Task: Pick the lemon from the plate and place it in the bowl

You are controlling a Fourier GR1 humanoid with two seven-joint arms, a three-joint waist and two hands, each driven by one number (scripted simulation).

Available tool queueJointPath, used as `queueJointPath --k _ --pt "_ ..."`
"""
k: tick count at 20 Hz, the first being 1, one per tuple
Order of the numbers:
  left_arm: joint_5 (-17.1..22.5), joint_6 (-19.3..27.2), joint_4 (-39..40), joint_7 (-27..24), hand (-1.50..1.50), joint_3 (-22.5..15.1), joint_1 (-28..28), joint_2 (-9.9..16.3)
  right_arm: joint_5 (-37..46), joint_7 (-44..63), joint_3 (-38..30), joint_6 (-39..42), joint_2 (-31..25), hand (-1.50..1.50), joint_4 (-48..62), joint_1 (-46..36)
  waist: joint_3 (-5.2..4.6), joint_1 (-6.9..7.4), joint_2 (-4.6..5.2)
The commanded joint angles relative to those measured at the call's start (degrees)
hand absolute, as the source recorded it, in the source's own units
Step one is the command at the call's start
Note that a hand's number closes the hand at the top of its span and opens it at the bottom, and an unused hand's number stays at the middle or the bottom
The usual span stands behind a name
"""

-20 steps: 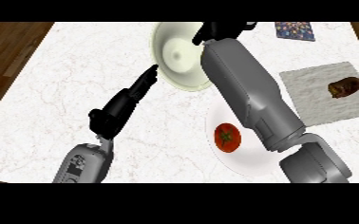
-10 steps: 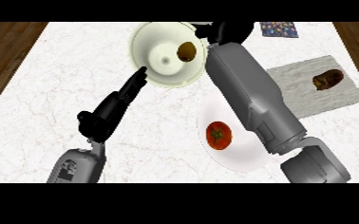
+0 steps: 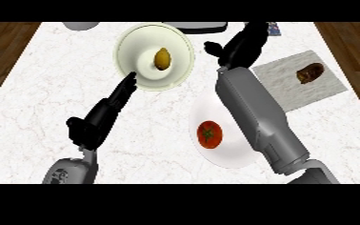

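A: Lemon (image 3: pixel 162 58) sits in the middle of the pale bowl (image 3: pixel 134 40), far-centre on the marble counter (image 3: pixel 42 90), long axis running near-to-far. Judged from position alone, the placing step looks done.

B: Right hand (image 3: pixel 239 46)?

A: It lies to the right of the bowl, just beyond its rim, apart from the lemon. Fingers look loosely extended and hold nothing. The grey right forearm (image 3: pixel 256 114) runs from the near-right corner across the white plate (image 3: pixel 228 158).

B: So the lemon lies left of that hand. And the other?

A: Left hand (image 3: pixel 105 112) is at near-left, fingers straight and pressed together, tips touching or just short of the bowl's near-left rim; which one cannot be told. It carries nothing. Its fingertips are nearer the bowl than the right hand is.

B: Anything still on the plate?

A: A red tomato (image 3: pixel 209 134), left of the forearm, not touched. Further right, a grey mat (image 3: pixel 281 76) carries a brown item (image 3: pixel 310 72), too small to name.

B: Obstructions?

A: Likely only the forearm over the plate; pulling back toward the near-right, it passes beside the tomato. Partial pale objects sit along the far edge, unidentifiable.
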Motion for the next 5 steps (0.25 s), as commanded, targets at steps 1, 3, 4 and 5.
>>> queueJointPath --k 1,3,4,5 --pt "1.32 -0.16 0.58 -0.92 0.0 2.41 1.17 1.02 -0.44 7.79 2.57 -5.69 0.34 -1.5 -7.81 7.78 -0.01 -1.48 -0.3" --pt "0.72 0.02 -0.38 -0.54 0.0 1.41 1.05 0.58 -1.58 7.48 5.76 -4.32 0.34 -1.5 -13.12 11.19 -0.01 -1.63 -0.56" --pt "0.26 0.23 1.02 -1.43 0.0 2.24 1.34 1.3 -2.46 6.08 6.97 -5.14 0.34 -1.5 -14.97 14.83 0.0 -2.46 -0.71" --pt "0.12 0.32 -0.1 -0.4 0.0 1.61 1.81 1.08 -0.97 7.02 7.72 -5.8 0.35 -1.5 -17.96 16.57 0.0 -2.29 -0.54"
